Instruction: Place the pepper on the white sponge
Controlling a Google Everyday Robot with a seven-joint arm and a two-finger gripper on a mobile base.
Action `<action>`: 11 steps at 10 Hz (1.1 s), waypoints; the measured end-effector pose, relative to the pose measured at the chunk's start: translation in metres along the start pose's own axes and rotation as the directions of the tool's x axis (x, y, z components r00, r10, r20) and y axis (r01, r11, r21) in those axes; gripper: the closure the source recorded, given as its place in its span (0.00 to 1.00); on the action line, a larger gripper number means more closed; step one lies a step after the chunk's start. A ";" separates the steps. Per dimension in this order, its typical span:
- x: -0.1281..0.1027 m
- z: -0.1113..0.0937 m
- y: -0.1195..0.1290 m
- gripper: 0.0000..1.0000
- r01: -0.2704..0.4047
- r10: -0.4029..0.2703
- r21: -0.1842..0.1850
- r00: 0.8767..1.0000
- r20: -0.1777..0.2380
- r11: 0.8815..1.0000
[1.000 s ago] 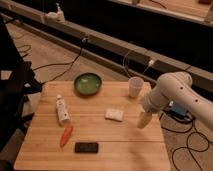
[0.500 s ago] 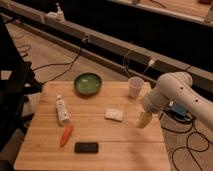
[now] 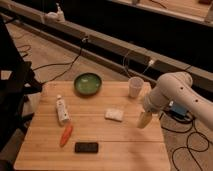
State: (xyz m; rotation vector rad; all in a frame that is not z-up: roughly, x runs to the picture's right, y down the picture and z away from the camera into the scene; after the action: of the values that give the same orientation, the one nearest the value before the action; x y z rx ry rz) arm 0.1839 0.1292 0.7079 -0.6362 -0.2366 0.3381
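Observation:
The orange-red pepper (image 3: 66, 134) lies on the wooden table (image 3: 115, 150) at the front left. The white sponge (image 3: 114, 114) lies near the table's middle, well to the right of the pepper. My gripper (image 3: 144, 120) hangs from the white arm (image 3: 170, 92) over the right side of the table, a short way right of the sponge and far from the pepper. Nothing shows in it.
A white tube-shaped bottle (image 3: 62, 110) lies just above the pepper. A black flat slab (image 3: 86, 147) lies at the front, right of the pepper. A green bowl (image 3: 87, 83) and a white paper cup (image 3: 134, 87) stand at the back. Cables run on the floor.

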 end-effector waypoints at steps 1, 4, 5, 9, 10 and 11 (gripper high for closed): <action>0.000 0.000 0.000 0.20 0.000 0.000 0.000 1.000 0.000 1.000; 0.000 0.001 0.000 0.20 -0.001 0.001 -0.001 1.000 0.001 1.000; 0.002 0.000 -0.002 0.20 -0.007 0.007 0.002 1.000 0.001 1.000; -0.038 0.009 -0.013 0.20 0.003 -0.001 -0.023 0.998 0.062 1.000; -0.057 0.020 -0.010 0.20 0.036 -0.033 -0.044 0.997 0.073 0.998; -0.073 0.030 -0.006 0.20 0.078 -0.073 -0.062 0.994 0.076 0.995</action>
State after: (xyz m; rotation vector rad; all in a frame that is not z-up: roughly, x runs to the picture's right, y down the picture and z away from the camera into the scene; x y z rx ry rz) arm 0.1089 0.1135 0.7269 -0.6778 -0.3429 0.2824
